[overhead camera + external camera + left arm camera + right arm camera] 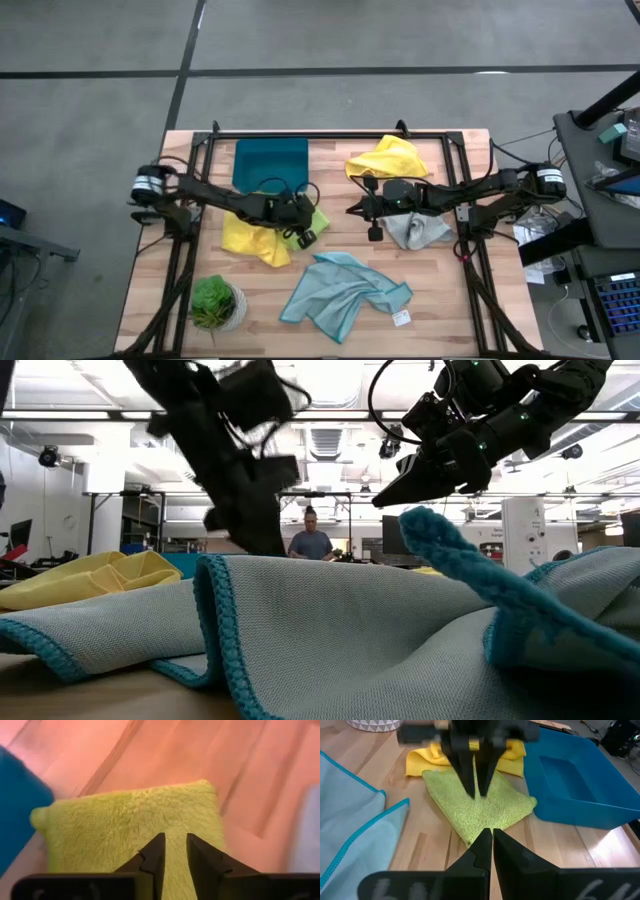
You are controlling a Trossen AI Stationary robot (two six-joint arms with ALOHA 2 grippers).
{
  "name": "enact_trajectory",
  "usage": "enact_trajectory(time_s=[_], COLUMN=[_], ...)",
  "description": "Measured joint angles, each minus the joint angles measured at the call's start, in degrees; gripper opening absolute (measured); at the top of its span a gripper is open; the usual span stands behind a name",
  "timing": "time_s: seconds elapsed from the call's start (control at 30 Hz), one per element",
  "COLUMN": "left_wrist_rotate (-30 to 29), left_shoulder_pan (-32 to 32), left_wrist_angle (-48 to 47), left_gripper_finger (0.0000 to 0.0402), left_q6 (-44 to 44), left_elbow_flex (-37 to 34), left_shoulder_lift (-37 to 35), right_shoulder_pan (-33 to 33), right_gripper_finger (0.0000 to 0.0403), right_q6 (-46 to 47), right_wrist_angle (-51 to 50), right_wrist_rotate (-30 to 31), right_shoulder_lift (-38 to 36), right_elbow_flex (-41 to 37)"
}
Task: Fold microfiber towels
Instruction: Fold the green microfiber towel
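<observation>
A folded lime green towel (pixel 480 810) lies flat on the table beside the teal tray, partly over a crumpled yellow towel (pixel 252 242). My left gripper (pixel 477 792) slants down onto its top face, fingers a narrow gap apart. My right gripper (pixel 491 832) hangs shut above the table a little to the towel's right, holding nothing. A light blue towel (pixel 345 290) lies spread and rumpled near the front. A pale grey towel (pixel 420 232) lies under the right arm, and a second yellow towel (pixel 388 158) sits at the far edge. My left gripper (pixel 175 845) comes at the lime green towel's top face (pixel 175 827) slanting down from the table's left. Whether the fingertips touch the cloth I cannot tell. The towel lies flat, and no cloth is raised between the fingers.
The teal tray (pixel 270 165) stands at the far side, close to the lime towel. A small potted plant (pixel 215 302) stands at the front left corner. Bare wood shows between the lime and light blue towels. A person (pixel 312 540) stands in the room beyond the table.
</observation>
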Motion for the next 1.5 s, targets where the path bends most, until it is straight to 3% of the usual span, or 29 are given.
enact_trajectory(time_s=[0.3,0.5,0.6,0.77,1.07,1.23,1.5], left_wrist_rotate=[0.4,7.4,9.8,9.9,8.5,5.4,1.0], left_shoulder_pan=[0.5,0.5,0.4,0.6,0.8,0.9,1.0], left_wrist_angle=[5.9,13.8,13.3,9.5,-6.1,-10.3,-9.5], left_gripper_finger=[0.0009,0.0000,0.0000,0.0000,0.0000,0.0029,0.0109], left_q6=[1.5,8.1,11.0,12.6,13.7,13.5,12.1], left_elbow_flex=[2.9,7.2,10.0,10.8,9.2,6.5,3.3], left_shoulder_lift=[8.7,12.9,14.0,12.4,0.8,-3.5,-3.3], right_shoulder_pan=[0.0,0.0,0.0,0.0,0.0,0.0,0.0], right_gripper_finger=[0.0009,0.0009,0.0009,0.0009,0.0009,0.0009,0.0009], right_q6=[0.0,0.0,0.0,0.0,-0.1,-0.2,-0.2], right_wrist_angle=[0.0,-0.1,-0.2,-0.9,-1.0,-1.0,-1.0], right_wrist_rotate=[0.0,0.0,0.0,0.0,0.0,0.0,0.0], right_shoulder_lift=[0.0,0.0,0.0,0.0,0.0,0.0,0.0], right_elbow_flex=[0.0,0.0,0.0,0.0,0.0,0.0,0.0])
